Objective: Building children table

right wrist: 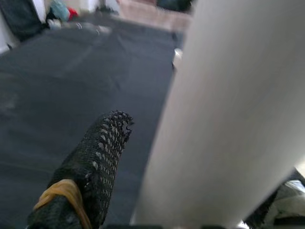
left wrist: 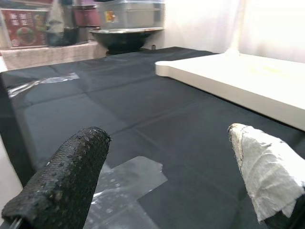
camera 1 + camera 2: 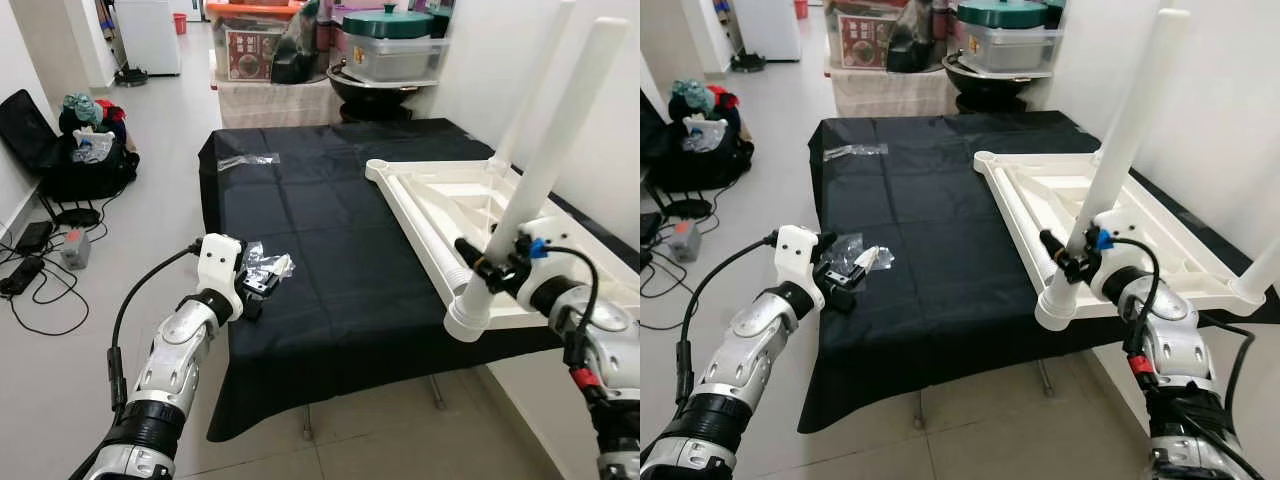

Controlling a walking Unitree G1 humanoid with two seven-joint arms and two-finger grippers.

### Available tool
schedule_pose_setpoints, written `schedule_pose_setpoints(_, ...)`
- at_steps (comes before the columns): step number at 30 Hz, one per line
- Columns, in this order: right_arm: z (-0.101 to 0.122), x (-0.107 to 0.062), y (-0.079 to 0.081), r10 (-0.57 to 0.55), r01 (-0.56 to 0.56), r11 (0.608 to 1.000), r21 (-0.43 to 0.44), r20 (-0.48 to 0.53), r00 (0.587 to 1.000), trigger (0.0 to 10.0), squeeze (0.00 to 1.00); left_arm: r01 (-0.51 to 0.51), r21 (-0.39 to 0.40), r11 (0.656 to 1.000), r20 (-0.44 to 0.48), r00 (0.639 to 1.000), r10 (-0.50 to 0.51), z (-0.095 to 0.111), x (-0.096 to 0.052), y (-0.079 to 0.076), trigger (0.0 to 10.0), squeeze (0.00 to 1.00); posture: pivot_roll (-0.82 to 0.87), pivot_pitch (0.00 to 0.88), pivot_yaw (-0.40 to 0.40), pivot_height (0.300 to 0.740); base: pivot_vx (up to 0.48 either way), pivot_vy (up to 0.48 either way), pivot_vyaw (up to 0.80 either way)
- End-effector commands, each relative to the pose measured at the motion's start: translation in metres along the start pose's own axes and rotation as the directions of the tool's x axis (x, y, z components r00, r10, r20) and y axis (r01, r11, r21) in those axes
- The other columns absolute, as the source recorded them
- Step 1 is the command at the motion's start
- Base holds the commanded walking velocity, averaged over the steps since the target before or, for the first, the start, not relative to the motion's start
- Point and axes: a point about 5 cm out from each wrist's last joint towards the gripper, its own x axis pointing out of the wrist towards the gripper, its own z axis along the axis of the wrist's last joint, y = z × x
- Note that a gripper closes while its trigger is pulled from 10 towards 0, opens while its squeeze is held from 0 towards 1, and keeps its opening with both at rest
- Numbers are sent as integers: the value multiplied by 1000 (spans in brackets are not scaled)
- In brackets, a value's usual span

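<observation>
A white children's table (image 3: 470,215) is lying upside down on the right part of a tabletop (image 3: 330,250) that is wearing a black cloth, with one corner hanging over the near edge. The right gripper (image 3: 478,268) is closing its black fingers around a white table leg (image 3: 540,180) near its lower end, and that leg is standing tilted at the near corner of the upturned table, its foot (image 3: 466,318) sitting at the rim. A second white leg (image 3: 528,95) is rising at the far side of the table, close to the wall. The left gripper (image 3: 258,287) is hovering over the near left edge of the tabletop with its fingers spread apart, holding nothing; in the left wrist view one finger is showing black (image 2: 66,179) and the other is wearing a pale wrap (image 2: 264,167). A crumpled clear plastic bag (image 3: 268,265) is lying just beside that gripper, and another flat clear bag (image 3: 247,160) is lying near the far left corner. Beyond the tabletop, storage boxes (image 3: 255,40) and a lidded grey pot (image 3: 390,45) are standing.
</observation>
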Motion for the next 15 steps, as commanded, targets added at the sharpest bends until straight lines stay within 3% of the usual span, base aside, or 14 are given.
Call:
schedule_pose_setpoints(1, 2, 8, -4, -36, 36, 999, -21, -5, 999, 4039, 0, -8, -2, 1000, -10, 1000, 8, -2, -3, 2, 10000, 0, -27, 0, -86, 740, 0, 0, 0)
schedule_pose_setpoints(2, 2, 8, -4, -36, 36, 999, -21, -5, 999, 4039, 0, -8, -2, 1000, -10, 1000, 8, -2, -3, 2, 10000, 0, -27, 0, -86, 740, 0, 0, 0)
schedule_pose_setpoints(3, 1, 13, -7, -87, 86, 996, -14, -10, 996, 784, 0, -10, -1, 1000, -9, 1000, 10, -2, -3, 3, 10000, 0, -29, 0, -88, 740, 0, 0, 0)
schedule_pose_setpoints(4, 2, 15, -11, -151, 151, 989, -8, -9, 988, 0, 0, -14, -1, 1000, -7, 1000, 14, -2, -4, 4, 10000, 0, -29, 0, -82, 740, 0, 0, 0)
schedule_pose_setpoints(8, 1, 14, -17, -261, 261, 965, 10, -15, 965, 0, 0, -14, -6, 1000, -13, 1000, 14, -4, -6, 4, 10000, 0, -30, 0, -77, 740, 0, 0, 0)
schedule_pose_setpoints(9, -4, 11, -22, -358, 358, 933, 20, -39, 933, 0, 0, -6, -4, 1000, -19, 1000, 6, -6, -7, 2, 10000, 0, -30, 0, -77, 740, 0, 0, 0)
schedule_pose_setpoints(10, -4, 11, -22, -358, 358, 933, 20, -39, 933, 0, 0, -6, -4, 1000, -19, 1000, 6, -6, -7, 2, 10000, 0, -30, 0, -77, 740, 0, 0, 0)
schedule_pose_setpoints(11, -13, 2, -33, -579, 583, 811, 41, -84, 811, 0, 0, -2, -2, 1000, -18, 1000, 2, -5, -7, 1, 10000, 0, -27, 0, -80, 740, 0, 0, 0)
schedule_pose_setpoints(12, -26, -19, -46, -802, 814, 579, 42, -152, 578, 0, 0, -5, -1, 1000, -12, 1000, 5, -4, -6, 2, 10000, 0, -31, 0, -82, 740, 0, 0, 0)
schedule_pose_setpoints(13, -38, -35, -50, -891, 912, 409, 25, -203, 405, 0, 0, -13, -6, 1000, -8, 1000, 13, -2, -6, 2, 10000, 0, -30, 0, -82, 740, 0, 0, 0)
schedule_pose_setpoints(14, -38, -35, -50, -891, 912, 409, 25, -203, 405, 0, 0, -13, -6, 1000, -8, 1000, 13, -2, -6, 2, 10000, 0, -30, 0, -82, 740, 0, 0, 0)
schedule_pose_setpoints(15, -46, -46, -49, -927, 954, 301, 9, -232, 295, 0, 0, -23, -13, 1000, -6, 1000, 23, -2, -6, 3, 10000, 0, -28, 0, -78, 740, 0, 0, 0)
